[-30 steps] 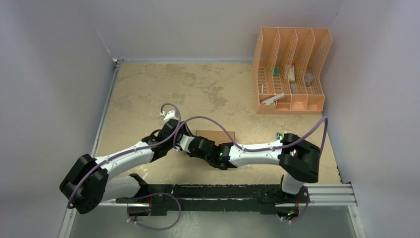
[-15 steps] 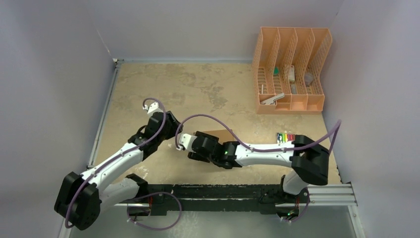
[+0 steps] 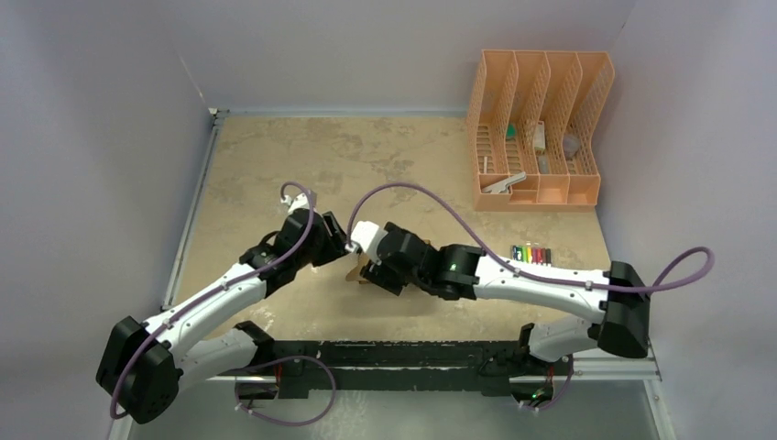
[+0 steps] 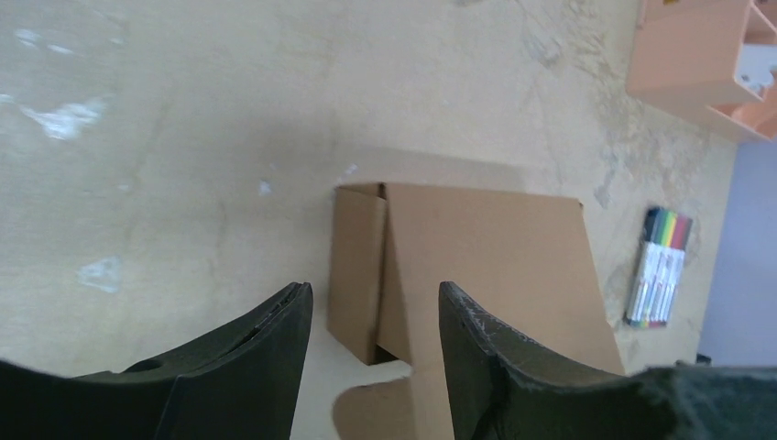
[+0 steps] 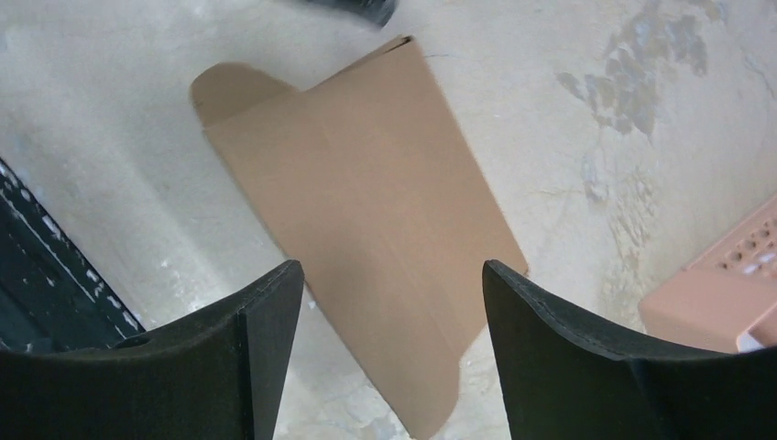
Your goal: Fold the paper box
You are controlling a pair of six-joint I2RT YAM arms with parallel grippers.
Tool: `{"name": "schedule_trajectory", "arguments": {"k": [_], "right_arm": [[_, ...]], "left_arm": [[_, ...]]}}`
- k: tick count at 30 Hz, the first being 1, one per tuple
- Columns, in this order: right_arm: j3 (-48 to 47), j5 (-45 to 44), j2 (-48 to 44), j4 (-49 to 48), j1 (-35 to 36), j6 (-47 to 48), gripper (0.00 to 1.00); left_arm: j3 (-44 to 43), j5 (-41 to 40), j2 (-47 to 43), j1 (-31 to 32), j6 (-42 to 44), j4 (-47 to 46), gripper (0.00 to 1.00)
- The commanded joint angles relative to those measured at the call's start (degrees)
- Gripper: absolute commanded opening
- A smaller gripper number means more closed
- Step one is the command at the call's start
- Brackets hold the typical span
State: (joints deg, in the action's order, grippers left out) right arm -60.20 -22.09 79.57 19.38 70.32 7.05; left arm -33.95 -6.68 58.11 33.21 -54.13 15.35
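Observation:
The paper box is an opened-up brown cardboard carton lying on the table. In the top view only a small brown corner (image 3: 354,272) shows; the right wrist hides the rest. In the left wrist view the box (image 4: 486,257) lies just ahead, with a side panel folded and a rounded tab near the fingers. In the right wrist view it (image 5: 366,211) lies below, with a rounded flap at its far end. My left gripper (image 3: 341,246) (image 4: 376,302) is open and empty over the box's left end. My right gripper (image 3: 374,268) (image 5: 392,275) is open and empty above the box.
An orange file rack (image 3: 539,128) stands at the back right; its corner shows in the left wrist view (image 4: 705,55) and the right wrist view (image 5: 724,293). A pack of coloured markers (image 3: 530,254) (image 4: 660,266) lies right of the box. The black front rail (image 5: 55,275) is near.
The right arm has risen over the box, uncovering the markers. The left gripper pulled back to the left, then returned to the box's left end.

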Motion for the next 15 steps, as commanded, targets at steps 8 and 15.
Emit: {"name": "schedule_trajectory", "arguments": {"k": [8, 15], "right_arm": [[-3.5, 1.27, -4.84, 7.9, -13.04, -18.97, 0.74], [4.02, 3.22, -3.72, 6.75, -19.13, -27.2, 0.73]], "left_arm": [[-4.79, 0.21, 5.51, 6.44, -1.25, 0.35, 0.52], [-2.19, 3.92, 8.67, 7.56, -1.34, -3.51, 0.53]]}}
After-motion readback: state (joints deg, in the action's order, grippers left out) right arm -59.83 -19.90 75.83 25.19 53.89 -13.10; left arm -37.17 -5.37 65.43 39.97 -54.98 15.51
